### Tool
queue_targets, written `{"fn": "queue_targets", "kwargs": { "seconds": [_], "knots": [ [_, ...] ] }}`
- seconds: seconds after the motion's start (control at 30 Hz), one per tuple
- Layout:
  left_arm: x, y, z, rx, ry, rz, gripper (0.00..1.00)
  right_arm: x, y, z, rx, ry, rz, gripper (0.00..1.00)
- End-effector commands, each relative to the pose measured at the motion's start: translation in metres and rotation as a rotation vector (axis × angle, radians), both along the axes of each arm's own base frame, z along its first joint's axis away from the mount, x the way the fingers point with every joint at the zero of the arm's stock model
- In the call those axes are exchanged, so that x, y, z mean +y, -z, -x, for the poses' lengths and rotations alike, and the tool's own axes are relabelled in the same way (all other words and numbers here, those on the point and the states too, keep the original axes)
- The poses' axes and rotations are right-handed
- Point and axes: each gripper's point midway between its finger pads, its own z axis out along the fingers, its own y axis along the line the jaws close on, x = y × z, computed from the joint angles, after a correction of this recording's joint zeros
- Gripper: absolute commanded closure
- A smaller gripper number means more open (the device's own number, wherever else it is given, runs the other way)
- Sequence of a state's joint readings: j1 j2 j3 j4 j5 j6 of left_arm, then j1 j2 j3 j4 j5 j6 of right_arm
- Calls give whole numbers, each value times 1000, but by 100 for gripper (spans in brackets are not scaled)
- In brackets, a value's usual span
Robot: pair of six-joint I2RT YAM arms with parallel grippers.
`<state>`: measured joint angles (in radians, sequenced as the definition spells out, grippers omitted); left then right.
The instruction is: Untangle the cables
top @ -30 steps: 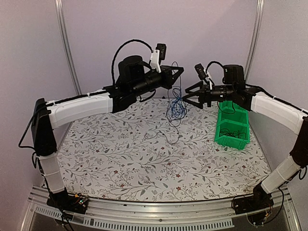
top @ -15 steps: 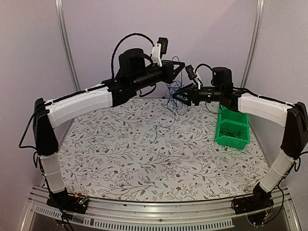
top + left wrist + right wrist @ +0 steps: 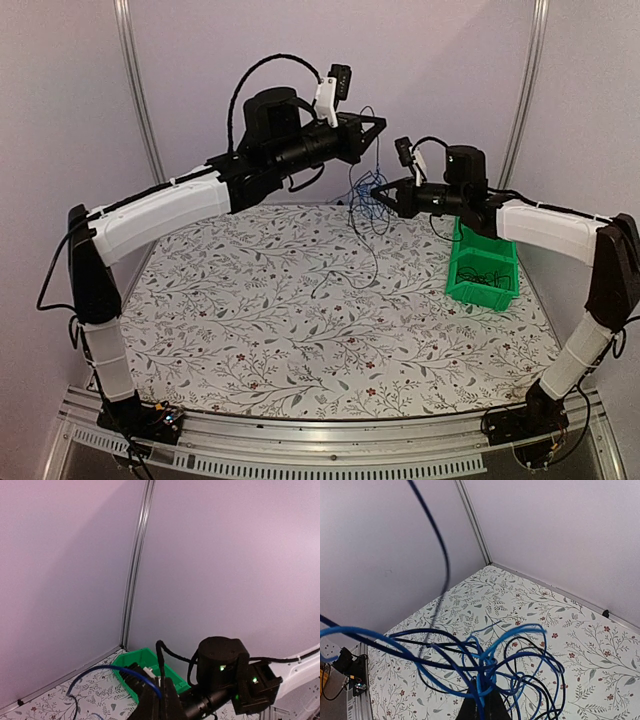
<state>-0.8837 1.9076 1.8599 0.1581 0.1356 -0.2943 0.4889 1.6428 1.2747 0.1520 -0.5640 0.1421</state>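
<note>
Blue and black cables (image 3: 485,672) bunch into a knot right at the tips of the right gripper (image 3: 482,706), whose jaws are pinched closed on them. In the right wrist view only the dark ends of its fingers (image 3: 495,713) show at the bottom edge; the rest is cut off. Above and a little to the left, the left gripper (image 3: 377,123) has its jaws drawn narrow on a single blue strand rising from the knot. The top view is too small to show the contact itself. In the left wrist view the dark shapes at the bottom edge are hard to separate from the right arm (image 3: 545,225) behind them, though a blue loop arcs into them.

Both grippers hold the tangle in the air over the far middle of the table (image 3: 240,340), close to the back wall (image 3: 200,60). The table wears a pale cloth printed with leafy sprigs and small red flowers. Plain lilac-grey walls close it in, with an aluminium post (image 3: 140,100) in the far left corner and another in the far right. A green bin (image 3: 478,297) sits at the right under the right arm, with dark wires (image 3: 485,275) inside, too small to count.

The tangle's long axis runs roughly upright: blue strand on top, loops in the middle, thin black ends trailing down toward the near left. Whether those ends touch the cloth I cannot tell.
</note>
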Motion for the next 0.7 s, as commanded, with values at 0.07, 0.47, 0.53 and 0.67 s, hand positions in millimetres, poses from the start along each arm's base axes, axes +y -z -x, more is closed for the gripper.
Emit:
{"fn": "queue_targets", "kwargs": {
  "seconds": [0.07,0.47,0.53,0.67],
  "knots": [
    [43,-114,24,-244,-100,105,100,-44,122,-24,277,172,117,100],
    [97,-247,80,-580,-160,348,100,-83,222,-2,443,277,285,91],
    [106,-266,91,-612,-157,401,100,-86,228,-4,442,292,303,87],
    [116,-282,95,-597,-162,457,100,-89,228,-10,417,289,340,85]
  ]
}}
